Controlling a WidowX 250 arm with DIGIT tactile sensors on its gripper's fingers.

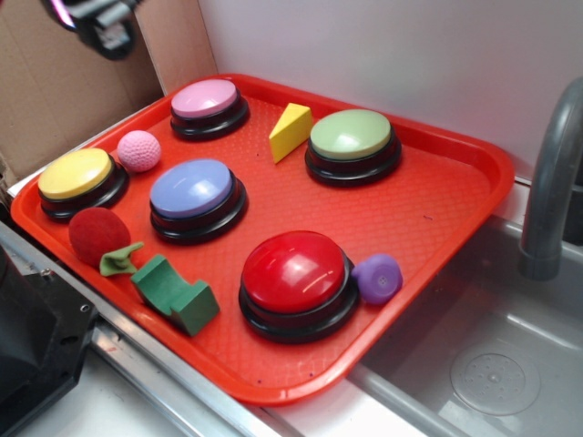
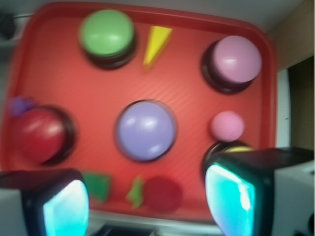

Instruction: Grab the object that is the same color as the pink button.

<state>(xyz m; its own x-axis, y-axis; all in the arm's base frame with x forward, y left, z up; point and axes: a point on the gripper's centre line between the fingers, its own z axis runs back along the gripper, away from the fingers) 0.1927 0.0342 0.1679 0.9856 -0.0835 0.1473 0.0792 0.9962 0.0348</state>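
Grasp not begun: gripper hangs high above the tray, jaws spread and empty. Pink ball lies untouched near the pink button; the wrist view is blurred, so alignment looks unsettled.

A small pink ball with a dimpled surface rests on the red tray's floor, free of any grip; it lies between the yellow-topped button and the pink button; that button, a pale pink dome on a black base, sits upright near the tray's far corner, apart from the ball.
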